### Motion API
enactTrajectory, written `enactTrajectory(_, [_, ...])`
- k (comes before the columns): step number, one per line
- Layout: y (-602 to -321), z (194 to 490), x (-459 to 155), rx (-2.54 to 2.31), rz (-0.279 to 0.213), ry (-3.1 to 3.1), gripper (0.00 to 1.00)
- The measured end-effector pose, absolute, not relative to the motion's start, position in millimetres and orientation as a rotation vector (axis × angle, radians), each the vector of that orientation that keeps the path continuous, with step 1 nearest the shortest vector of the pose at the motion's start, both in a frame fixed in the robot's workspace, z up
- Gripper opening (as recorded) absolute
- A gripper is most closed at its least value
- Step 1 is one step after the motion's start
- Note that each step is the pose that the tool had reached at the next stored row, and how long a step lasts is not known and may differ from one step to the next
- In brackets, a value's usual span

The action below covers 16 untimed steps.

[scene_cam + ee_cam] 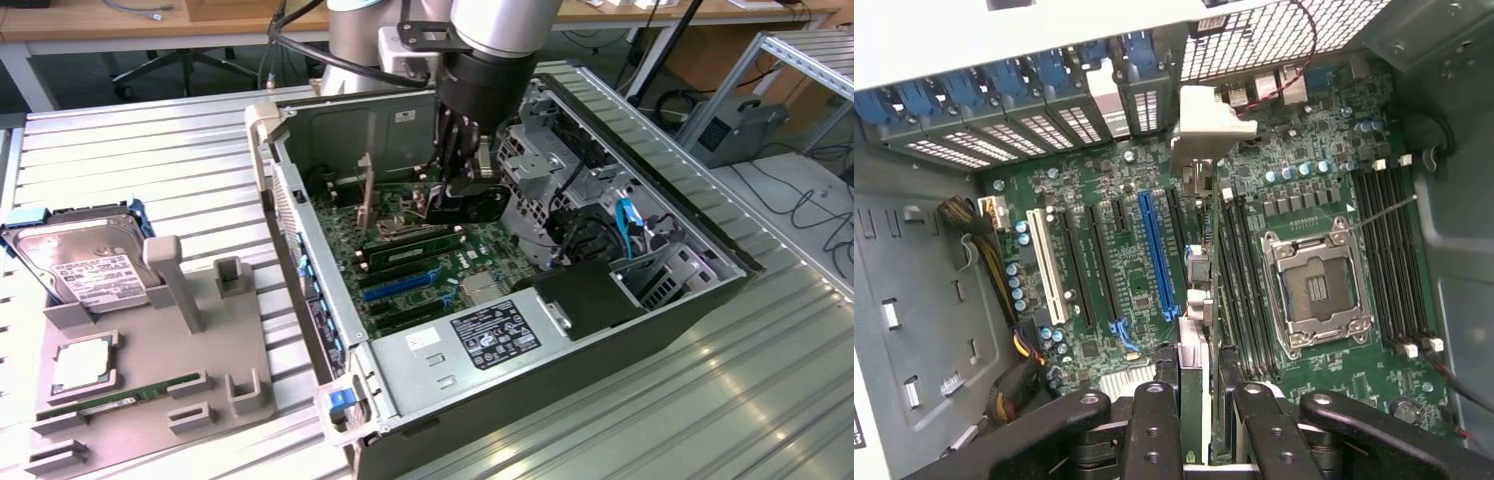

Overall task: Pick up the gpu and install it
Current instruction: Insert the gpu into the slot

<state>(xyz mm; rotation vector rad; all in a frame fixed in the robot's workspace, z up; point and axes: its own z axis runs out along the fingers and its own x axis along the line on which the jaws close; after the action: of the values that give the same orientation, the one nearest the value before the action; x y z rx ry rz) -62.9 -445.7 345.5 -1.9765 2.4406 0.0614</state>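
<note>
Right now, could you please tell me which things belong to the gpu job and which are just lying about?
Job: gpu, held edge-on in the gripper; open computer case; motherboard.
Lying about: hard drive; RAM stick and processor chip on the grey holder beside the case.

No wording can be read anywhere. The power supply [497,335], inside the open computer case [320,330], carries a black label with white print and small marks, too fine to make out. The hard drive [80,265], well off the case toward the exterior view's left, has a white label with dark lines, perhaps a barcode, likewise illegible.
</note>
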Motion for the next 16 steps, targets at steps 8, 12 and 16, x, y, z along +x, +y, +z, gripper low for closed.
enactTrajectory(8, [-445.7,345.3,-62.9,-1.996,0.061,2.425,0.26])
enactTrajectory(12, [-445.7,345.2,-62.9,-2.006,0.061,2.417,0.26])
enactTrajectory(16, [-445.7,345.1,-62.9,-2.02,0.061,2.406,0.26])
